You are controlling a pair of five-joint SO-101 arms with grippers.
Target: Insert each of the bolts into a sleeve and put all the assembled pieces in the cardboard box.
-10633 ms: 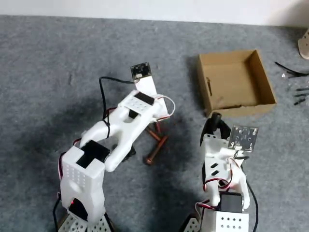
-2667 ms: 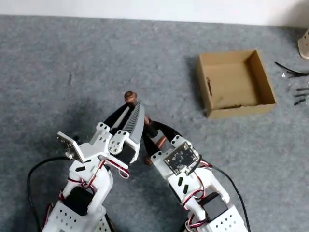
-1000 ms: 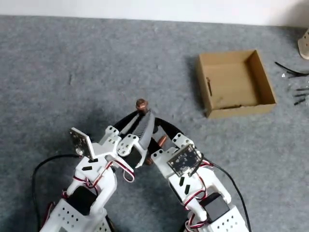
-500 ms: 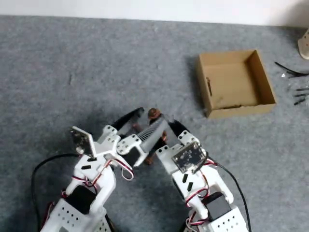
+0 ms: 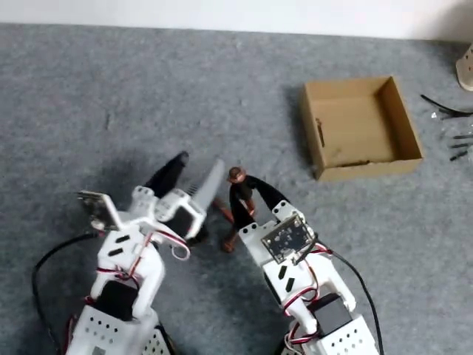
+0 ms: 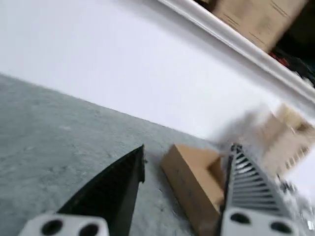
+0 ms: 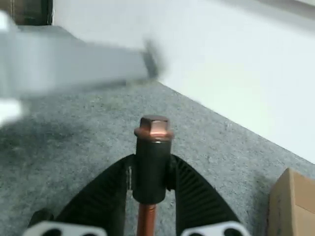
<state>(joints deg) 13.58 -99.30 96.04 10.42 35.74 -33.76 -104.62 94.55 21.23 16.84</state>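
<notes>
My right gripper [image 5: 247,194] is shut on a black sleeve [image 5: 238,196] with a copper bolt [image 5: 236,175] standing through it, head up. The right wrist view has the sleeve [image 7: 150,167] upright between the fingers and the bolt's head [image 7: 153,127] just above it. To its left, my left gripper [image 5: 199,160] is open and holds nothing, with its black finger [image 6: 115,184] and grey finger [image 6: 246,187] spread wide. Two more copper bolts [image 5: 224,213] lie on the carpet between the arms. The cardboard box [image 5: 360,127] stands at the back right.
Grey carpet covers the floor up to a white wall at the back. Small dark parts [image 5: 454,140] lie at the far right beyond the box. The left arm's grey finger [image 7: 74,64] shows blurred close to the held bolt. Open carpet lies between the grippers and the box.
The left gripper has let go of the bolt, opened wide and drawn back to the left. The right gripper now holds the sleeve with the bolt in it.
</notes>
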